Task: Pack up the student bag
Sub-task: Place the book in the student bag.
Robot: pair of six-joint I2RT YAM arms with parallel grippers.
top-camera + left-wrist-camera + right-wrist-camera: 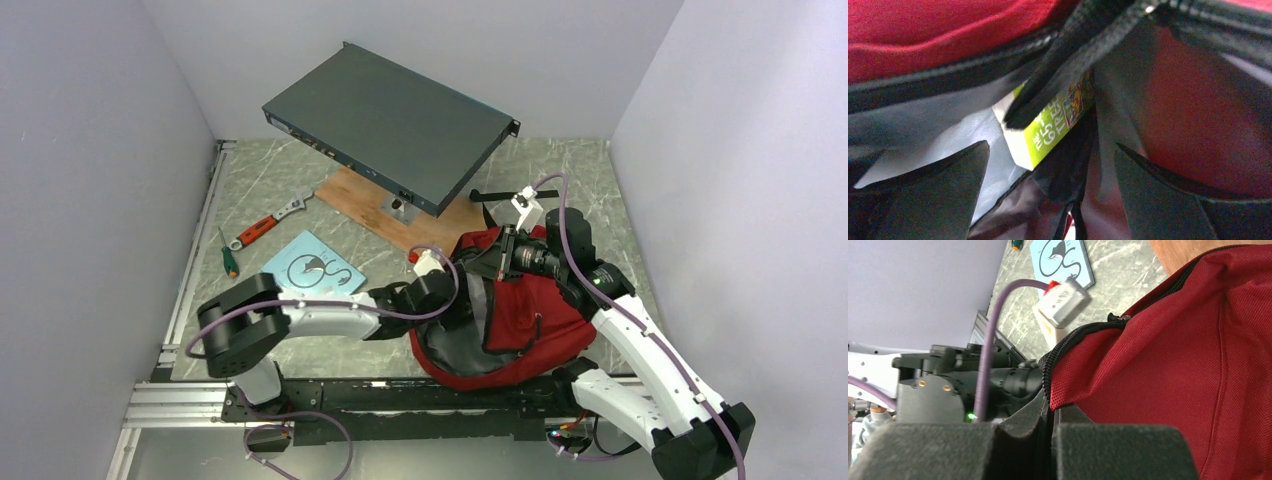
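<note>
Step (judged): a book is being placed inside the bag while its mouth is held open.
Student bag: the student bag [530, 320] is seen on the table [600, 190], on the near side of the grey metal box [390, 125], toward the right arm, mouth facing the left arm.
Left gripper: the left gripper [1052, 150] is reached into the bag mouth; its fingers [938, 195] are spread wide and nothing is gripped.
Book: a book with a yellow-green spine [1050, 129] is seen tilted inside the bag, just beyond the open fingers, crossed by a black strap [1058, 65]. Whether it touches a finger cannot be told.
Right gripper: the right gripper [1053, 407] is closed tight, with the bag's zipped rim pinched between its pads.
Unpacked (near-left of the box): a blue card [313, 265], a red-handled wrench [268, 224] and a green screwdriver [228, 258].
Risk 1: the strap or lining could be snagged by the widely spread fingers on withdrawal, and the book dragged out.
Risk 2: if the rim slips from the right pinch, the mouth could collapse over the left gripper.
Risk 3: the book, being tilted, may not be seated, and later items could be blocked.
</note>
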